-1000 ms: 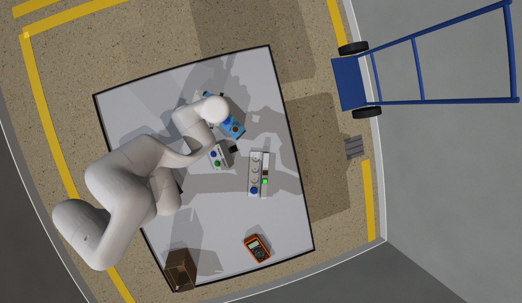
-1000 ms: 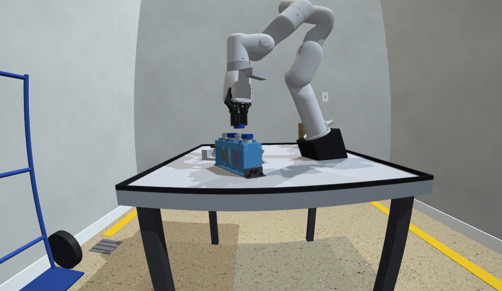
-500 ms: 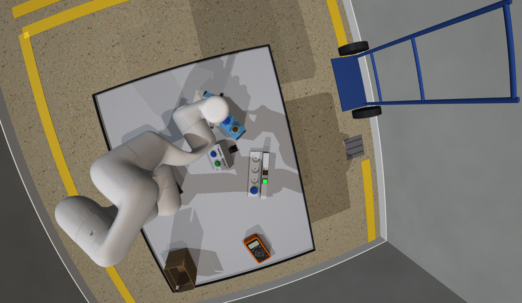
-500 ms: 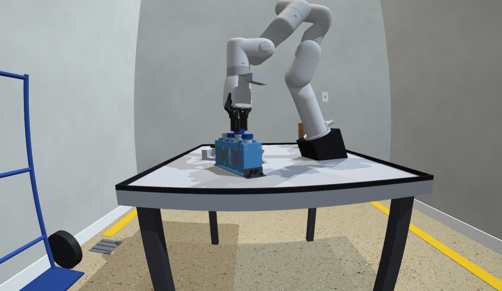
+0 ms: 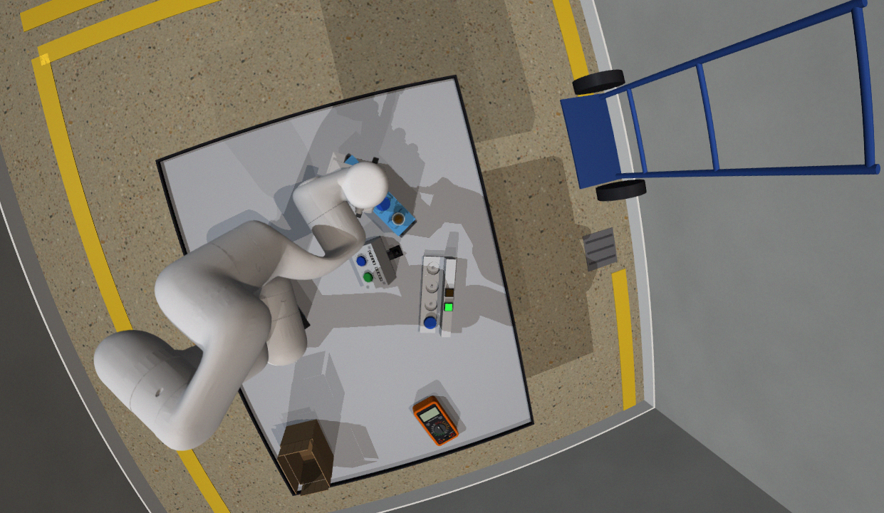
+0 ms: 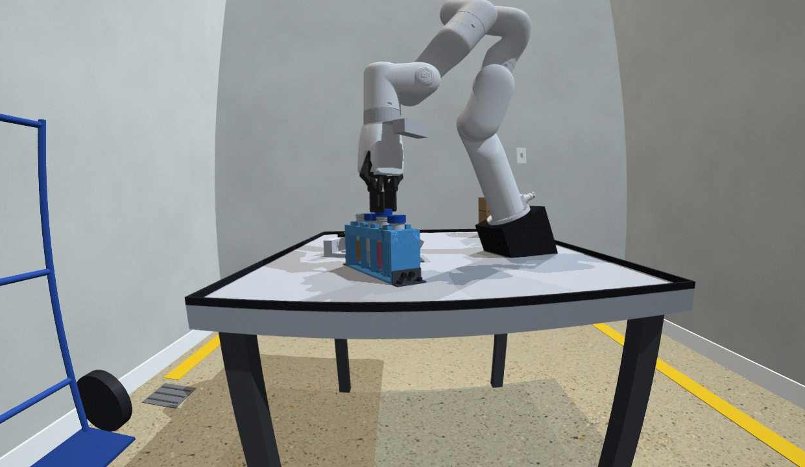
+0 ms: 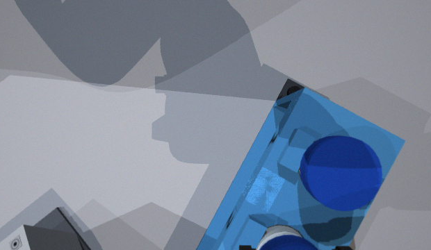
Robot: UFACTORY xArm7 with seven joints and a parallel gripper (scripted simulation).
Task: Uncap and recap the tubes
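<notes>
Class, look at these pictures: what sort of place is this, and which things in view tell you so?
Probably a lab workroom. A robot arm stands on a table over a blue tube rack; yellow floor tape rings the table, and a blue hand truck is parked nearby.
</notes>
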